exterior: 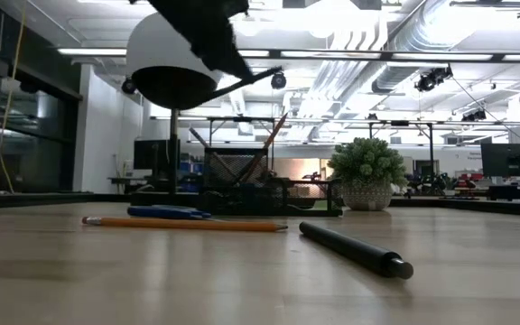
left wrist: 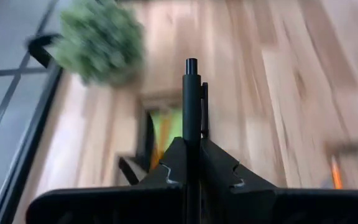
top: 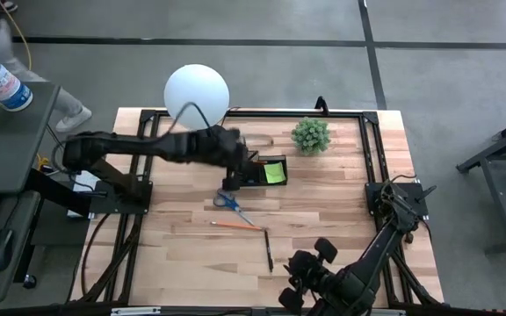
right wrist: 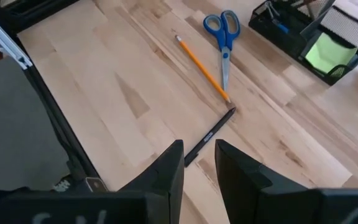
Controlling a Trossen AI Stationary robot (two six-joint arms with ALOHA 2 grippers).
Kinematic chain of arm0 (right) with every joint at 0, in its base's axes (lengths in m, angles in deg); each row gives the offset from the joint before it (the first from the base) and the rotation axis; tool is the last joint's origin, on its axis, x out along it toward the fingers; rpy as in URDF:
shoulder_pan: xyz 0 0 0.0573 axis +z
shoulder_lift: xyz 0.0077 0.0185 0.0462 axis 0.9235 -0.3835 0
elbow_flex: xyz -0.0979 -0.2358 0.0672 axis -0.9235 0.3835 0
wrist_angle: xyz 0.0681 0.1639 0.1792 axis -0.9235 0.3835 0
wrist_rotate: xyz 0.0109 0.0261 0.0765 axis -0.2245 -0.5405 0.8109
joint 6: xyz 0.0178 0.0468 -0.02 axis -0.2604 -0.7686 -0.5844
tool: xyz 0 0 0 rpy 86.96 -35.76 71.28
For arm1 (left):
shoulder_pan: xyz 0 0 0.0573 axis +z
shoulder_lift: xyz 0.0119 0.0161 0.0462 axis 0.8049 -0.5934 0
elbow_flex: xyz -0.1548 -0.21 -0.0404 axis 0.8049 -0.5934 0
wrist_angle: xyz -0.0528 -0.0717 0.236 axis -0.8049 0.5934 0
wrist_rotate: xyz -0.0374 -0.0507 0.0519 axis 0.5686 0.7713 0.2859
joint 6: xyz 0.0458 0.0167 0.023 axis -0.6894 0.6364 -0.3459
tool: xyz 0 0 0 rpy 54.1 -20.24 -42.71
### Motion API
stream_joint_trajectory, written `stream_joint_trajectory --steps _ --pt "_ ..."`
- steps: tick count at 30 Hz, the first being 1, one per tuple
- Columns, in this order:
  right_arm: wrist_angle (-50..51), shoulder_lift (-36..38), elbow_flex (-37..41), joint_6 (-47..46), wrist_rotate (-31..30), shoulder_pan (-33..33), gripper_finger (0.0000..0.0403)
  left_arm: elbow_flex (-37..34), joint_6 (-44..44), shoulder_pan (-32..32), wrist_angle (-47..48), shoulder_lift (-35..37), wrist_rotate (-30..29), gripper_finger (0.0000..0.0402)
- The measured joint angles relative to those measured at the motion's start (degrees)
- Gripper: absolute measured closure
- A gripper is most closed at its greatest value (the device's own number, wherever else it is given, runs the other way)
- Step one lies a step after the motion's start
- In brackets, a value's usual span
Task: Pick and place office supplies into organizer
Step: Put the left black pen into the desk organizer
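My left gripper [top: 235,151] hangs over the black organizer [top: 260,168], shut on a slim black pen [left wrist: 191,93]. A lime-green sticky-note pad [top: 275,173] sits in the organizer. On the table lie blue-handled scissors [top: 230,203], an orange pencil [top: 235,226] and a second black pen [top: 269,249]. My right gripper [right wrist: 199,163] stands open near the table's front edge, high above that second pen [right wrist: 210,135], nothing between its fingers. My left gripper pinches the black pen's barrel [left wrist: 191,134] between its two fingers. The pen lies along the fingers, and its clip end [left wrist: 192,68] sticks out ahead of the fingertips. The fingers slant down from the table's left, and the pen is lifted clear above the organizer.
A lamp with a white globe [top: 197,92] stands at the table's far edge, left of the organizer. A small potted plant [top: 310,134] stands to the organizer's far right. Bare wood lies right of the pens and near the front left.
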State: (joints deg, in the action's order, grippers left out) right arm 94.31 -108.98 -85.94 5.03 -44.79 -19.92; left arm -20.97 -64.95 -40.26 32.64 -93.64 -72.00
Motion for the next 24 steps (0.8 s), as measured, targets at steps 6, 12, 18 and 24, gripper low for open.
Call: stream_joint_trajectory --steps 6,12,18,24 --pt "-0.02 0.0 0.0 -0.5 -0.25 0.0 0.032 -1.28 6.01 6.71 -12.81 -0.24 10.74 0.0401" --pt "0.0 0.0 0.0 -0.71 -0.32 -0.2 0.032 -5.09 9.76 8.98 -20.2 -1.02 13.92 0.0401" --pt "0.0 0.0 0.0 -0.69 -0.64 -0.76 0.032 -10.56 11.04 9.54 -26.88 -1.3 12.69 0.0401" --pt "0.0 0.0 0.0 -0.71 -0.68 -1.21 0.032 -14.14 11.82 9.57 -34.2 -1.36 8.13 0.0401"
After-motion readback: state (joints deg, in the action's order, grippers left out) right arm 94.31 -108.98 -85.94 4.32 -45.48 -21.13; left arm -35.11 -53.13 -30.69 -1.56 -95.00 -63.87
